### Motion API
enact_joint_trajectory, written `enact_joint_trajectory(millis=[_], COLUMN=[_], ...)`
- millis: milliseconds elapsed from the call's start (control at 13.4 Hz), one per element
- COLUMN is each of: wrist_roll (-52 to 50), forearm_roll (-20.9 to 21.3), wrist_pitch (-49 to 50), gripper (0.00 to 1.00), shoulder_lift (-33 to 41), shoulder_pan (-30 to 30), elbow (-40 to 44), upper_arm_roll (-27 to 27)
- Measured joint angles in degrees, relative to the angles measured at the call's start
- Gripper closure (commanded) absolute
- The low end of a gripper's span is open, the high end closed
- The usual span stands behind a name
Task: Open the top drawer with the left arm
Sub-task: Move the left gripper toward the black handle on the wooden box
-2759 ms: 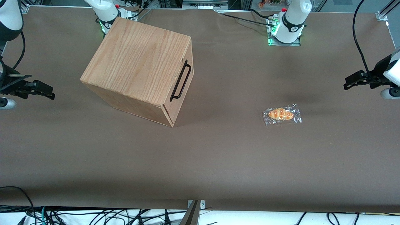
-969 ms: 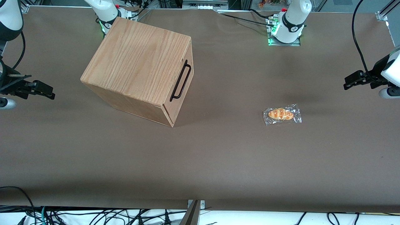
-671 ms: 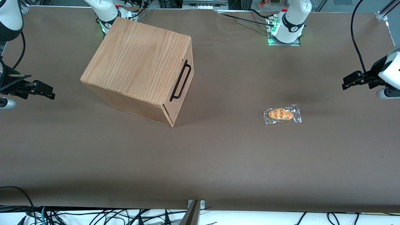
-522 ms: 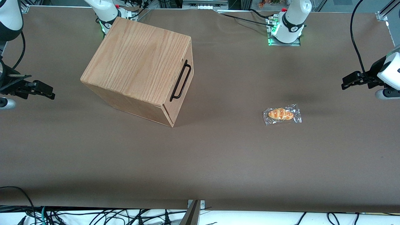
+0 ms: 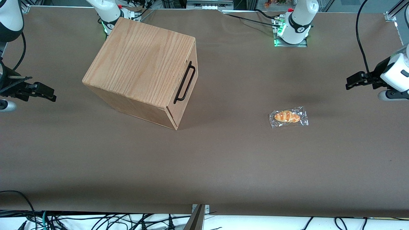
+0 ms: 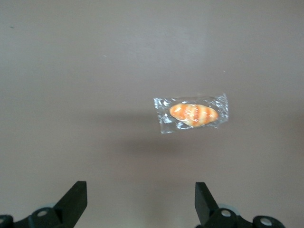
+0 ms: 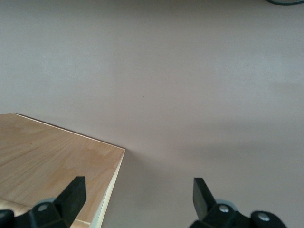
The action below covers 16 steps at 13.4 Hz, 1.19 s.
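Note:
The wooden cabinet (image 5: 140,64) stands toward the parked arm's end of the table. Its top drawer (image 5: 188,92) is shut flush, and the long black bar handle (image 5: 184,82) on its front faces the working arm's end. My left arm's gripper (image 5: 351,81) hovers above the table at the working arm's end, far from the handle and apart from everything. In the left wrist view the gripper (image 6: 139,187) is open, with only bare table between its fingers. The drawer's inside is hidden.
A wrapped bread roll (image 5: 288,117) (image 6: 192,114) lies on the brown table (image 5: 223,159) between the gripper and the cabinet, nearer the front camera than both. The left arm's base (image 5: 294,30) stands at the table's edge farthest from the camera. The right wrist view shows a corner of the cabinet's top (image 7: 52,161).
My left gripper has drifted a little toward the cabinet. The cabinet, drawer and bread roll have not moved.

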<state>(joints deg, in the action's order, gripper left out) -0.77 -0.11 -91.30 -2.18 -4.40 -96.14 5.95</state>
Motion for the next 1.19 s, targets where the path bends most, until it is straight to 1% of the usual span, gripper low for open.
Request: enact_joint_trajectory(millis=[149, 298, 447, 522, 746, 1193], wrist_roll=[0.0, -0.2, -2.3, -3.7, -7.9, -17.2], forearm_roll=[-1.9, -3.4, -6.5, -7.3, -8.1, -8.1], wrist_pitch=[1.4, 1.8, 1.9, 1.9, 1.9, 1.5], gripper=[0.00, 0.00, 0.00, 0.00, 0.00, 0.00], shoulder_lift=[0.0, 0.0, 0.0, 0.0, -0.1, -0.9], shoulder_pan=[-0.5, -0.5, -0.7, -0.7, -0.8, -0.9], elbow=[0.0, 0.0, 0.0, 0.0, 0.0, 1.1], upper_arm_roll=[-1.0, -3.2, -5.5, -6.7, -10.6, -18.1])
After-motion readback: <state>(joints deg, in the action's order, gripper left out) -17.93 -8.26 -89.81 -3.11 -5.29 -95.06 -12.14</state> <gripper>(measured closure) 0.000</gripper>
